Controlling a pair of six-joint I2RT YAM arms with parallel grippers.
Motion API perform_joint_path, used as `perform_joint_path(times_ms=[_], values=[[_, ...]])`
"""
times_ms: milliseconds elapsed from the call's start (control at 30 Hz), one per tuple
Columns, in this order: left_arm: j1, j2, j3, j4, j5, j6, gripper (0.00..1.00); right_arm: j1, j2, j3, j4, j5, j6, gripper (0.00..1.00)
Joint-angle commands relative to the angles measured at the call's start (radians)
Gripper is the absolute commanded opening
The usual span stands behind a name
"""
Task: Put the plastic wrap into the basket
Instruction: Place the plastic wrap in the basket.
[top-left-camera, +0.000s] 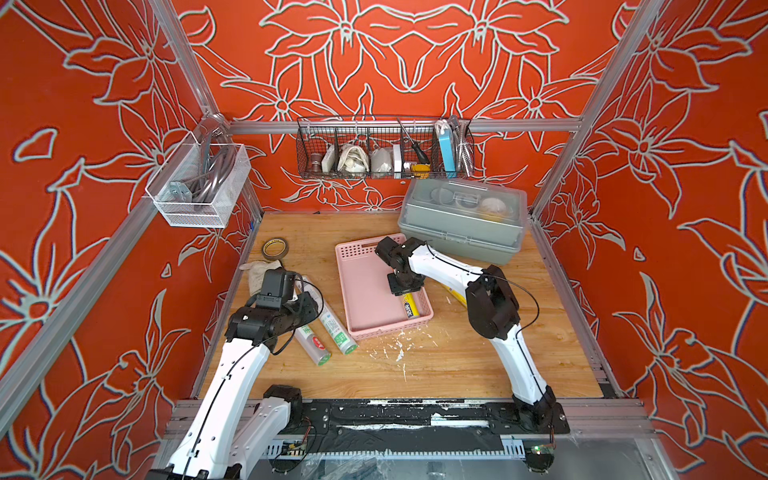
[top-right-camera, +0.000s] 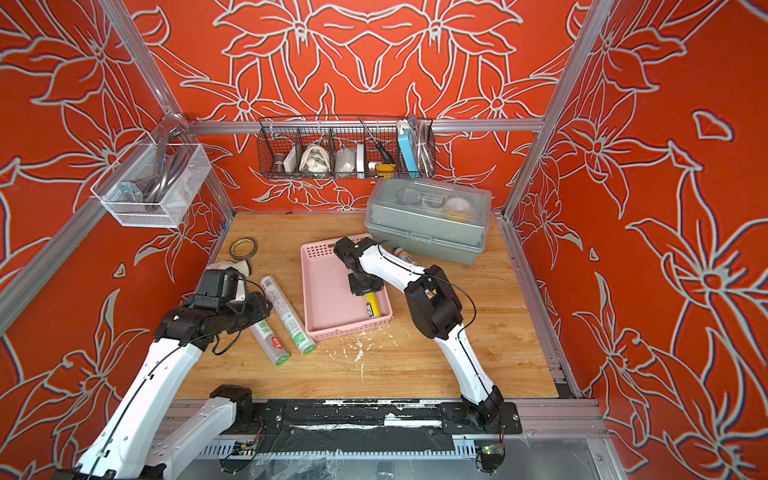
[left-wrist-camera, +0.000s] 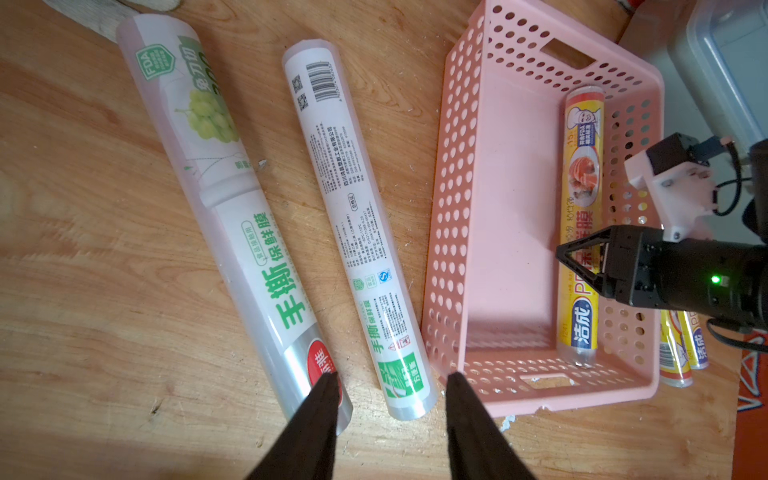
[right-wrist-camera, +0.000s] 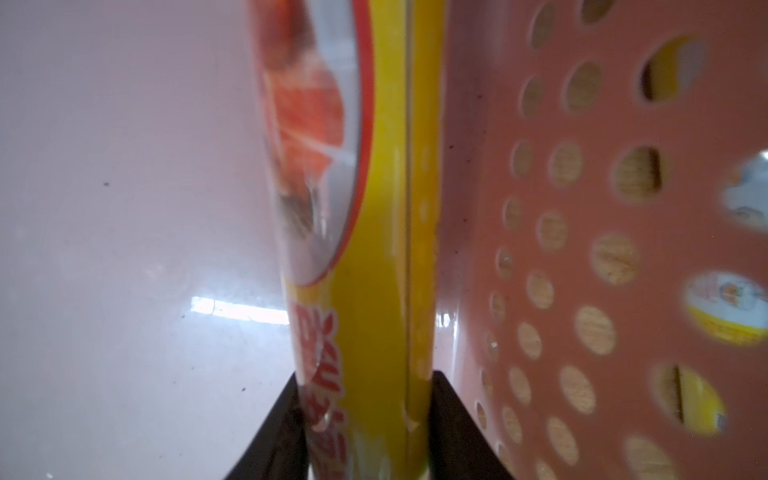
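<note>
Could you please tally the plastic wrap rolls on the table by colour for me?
Yellow plastic wrap rolls with food pictures: 3 (one in the pink perforated plastic basket, two beside it)
White-silver plastic wrap rolls with green print: 2
Total: 5

- In both top views the right arm (top-left-camera: 440, 270) covers most of the yellow roll (top-left-camera: 409, 306) lying in the pink basket (top-left-camera: 361, 291).
- Beside the basket, two more yellow rolls (left-wrist-camera: 681, 349) show only their ends.
- The right wrist view's basket wall (right-wrist-camera: 582, 249) is blurred.
</note>
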Motion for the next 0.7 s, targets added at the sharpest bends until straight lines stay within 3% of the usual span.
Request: perform_joint_path(times_ms=[0, 33, 233, 400, 467, 667], values=[[0.007, -0.005, -0.017, 0.011, -0.013, -0.001, 0.44, -0.004, 0.017, -0.006, 0.014, 0.011, 0.032, 0.36], [0.007, -0.004, -0.018, 0.012, -0.014, -0.002, 0.44, -0.005, 0.014, -0.006, 0.015, 0.011, 0.031, 0.41], [0.008, 0.000, -0.031, 0.018, -0.046, -0.005, 0.45, -0.003, -0.058, -0.026, 0.027, 0.025, 0.000, 0.49], [0.007, 0.008, -0.028, 0.025, -0.046, -0.002, 0.55, -0.004, -0.144, -0.047, 0.020, 0.057, -0.022, 0.60], [0.007, 0.008, -0.025, 0.025, -0.044, -0.002, 0.61, -0.003, -0.170, -0.043, 0.004, 0.061, -0.029, 0.61], [0.007, 0.004, -0.024, 0.024, -0.050, -0.009, 0.63, 0.005, -0.286, -0.053, -0.001, 0.048, -0.069, 0.62]])
